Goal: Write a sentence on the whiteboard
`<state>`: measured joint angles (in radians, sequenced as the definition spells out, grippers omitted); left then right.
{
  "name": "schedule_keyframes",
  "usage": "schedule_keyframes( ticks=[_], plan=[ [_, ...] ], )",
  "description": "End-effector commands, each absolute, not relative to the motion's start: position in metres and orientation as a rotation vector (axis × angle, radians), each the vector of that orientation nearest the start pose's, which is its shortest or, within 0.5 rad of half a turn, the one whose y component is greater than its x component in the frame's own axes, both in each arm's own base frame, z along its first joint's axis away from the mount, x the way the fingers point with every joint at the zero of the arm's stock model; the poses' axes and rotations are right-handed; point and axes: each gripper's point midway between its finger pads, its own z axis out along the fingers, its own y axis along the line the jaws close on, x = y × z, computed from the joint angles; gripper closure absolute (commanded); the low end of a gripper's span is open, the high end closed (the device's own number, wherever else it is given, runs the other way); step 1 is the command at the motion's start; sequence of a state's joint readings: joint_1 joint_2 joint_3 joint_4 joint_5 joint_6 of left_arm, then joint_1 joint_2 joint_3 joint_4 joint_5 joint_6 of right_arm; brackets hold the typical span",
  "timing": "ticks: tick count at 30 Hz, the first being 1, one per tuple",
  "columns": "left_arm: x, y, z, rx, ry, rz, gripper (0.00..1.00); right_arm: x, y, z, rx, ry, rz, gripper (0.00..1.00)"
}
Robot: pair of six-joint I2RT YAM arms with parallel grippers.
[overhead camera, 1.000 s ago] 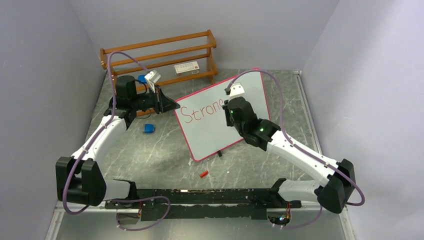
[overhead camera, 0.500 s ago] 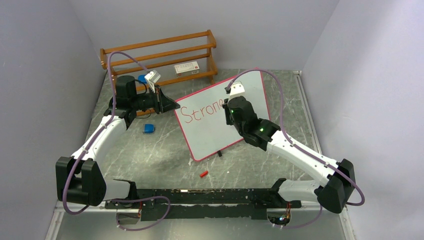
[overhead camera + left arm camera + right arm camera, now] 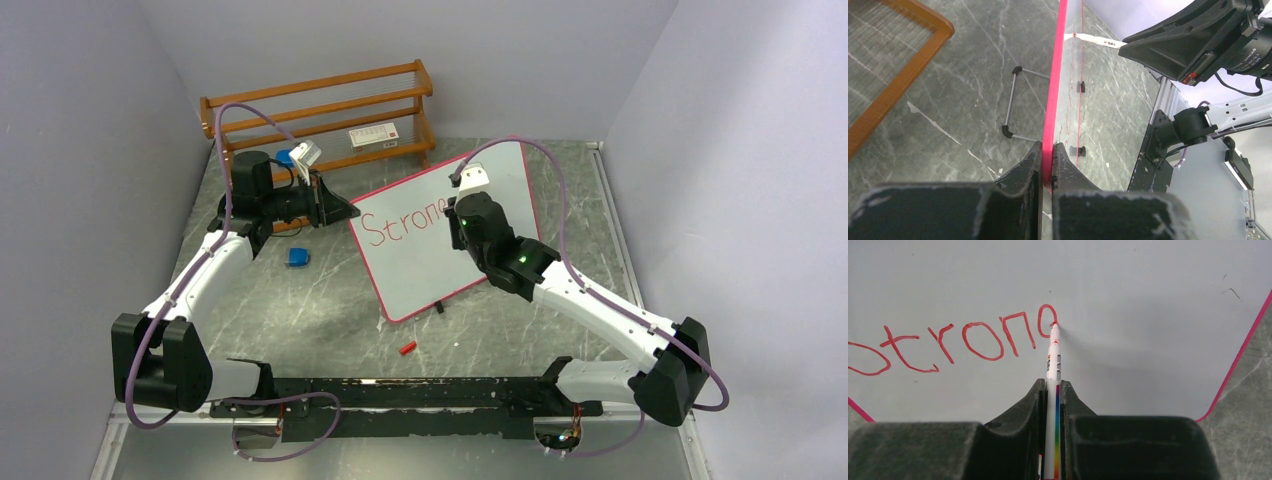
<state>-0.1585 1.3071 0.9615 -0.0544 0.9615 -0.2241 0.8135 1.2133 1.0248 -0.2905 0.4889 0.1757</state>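
Wooden rack [image 3: 320,83] holds white box [image 3: 373,136] (whiteboard [image 3: 420,265] nearby).

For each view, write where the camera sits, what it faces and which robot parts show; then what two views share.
Top external: above, behind the bases, looking down at the whiteboard; both arms show.
Left wrist: on the left gripper, looking along the board's rim it clamps; its fingers show.
Right wrist: on the right gripper, facing the board's front; its fingers hold the marker.
Shared: both wrist views show the marker.
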Motion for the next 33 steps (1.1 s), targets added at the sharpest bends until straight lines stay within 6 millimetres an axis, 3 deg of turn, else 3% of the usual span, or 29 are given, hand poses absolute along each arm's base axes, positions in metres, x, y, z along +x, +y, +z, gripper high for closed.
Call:
schedule_keyframes(
  ticks=[1, 14, 33],
  plan=[
    [0.303, -0.207, 0.212, 0.616, 1.968, -1.185, 0.95, 0.304, 0.211, 0.221, -0.337, 2.0, 0.132, 1.0],
    [0.303, -0.207, 0.212, 0.616, 1.968, -1.183, 0.95, 0.293, 0.206, 0.201, -0.353, 2.067, 0.124, 1.0],
    [0.303, -0.207, 0.211, 0.616, 1.969, -1.189, 0.95, 0.282, 0.207, 0.188, -0.381, 2.117, 0.154, 1.0]
  ],
)
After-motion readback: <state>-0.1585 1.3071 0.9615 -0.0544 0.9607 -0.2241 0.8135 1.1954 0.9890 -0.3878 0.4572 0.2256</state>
